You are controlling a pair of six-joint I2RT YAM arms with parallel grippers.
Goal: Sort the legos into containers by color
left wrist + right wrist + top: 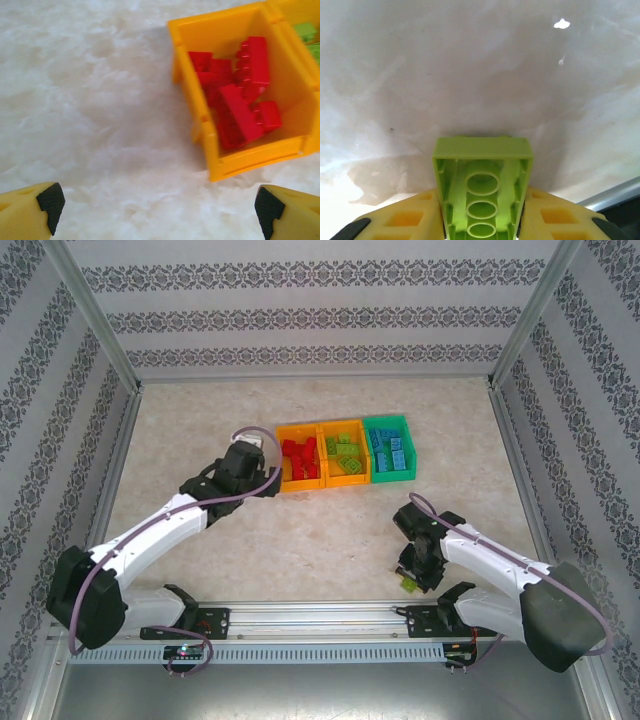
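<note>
Right wrist view: I see my right gripper (482, 210) clamped on a light green brick (481, 165), its hollow underside facing the camera, close to the table's (470, 65) near edge. My left gripper (160, 207) stands wide apart, holding nothing, beside the left orange bin (235, 162) of red bricks (240, 105) — blue bricks (392, 452) fill the green bin (385, 421)

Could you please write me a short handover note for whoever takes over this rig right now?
Left end effector: open, empty, hovering beside the left orange bin.
Right end effector: closed on a light green lego, near the table's front edge.
Done: red legos in the left orange bin, green legos in the middle orange bin, blue legos in the green bin.
Left: drop the held lego in with the greens.
</note>
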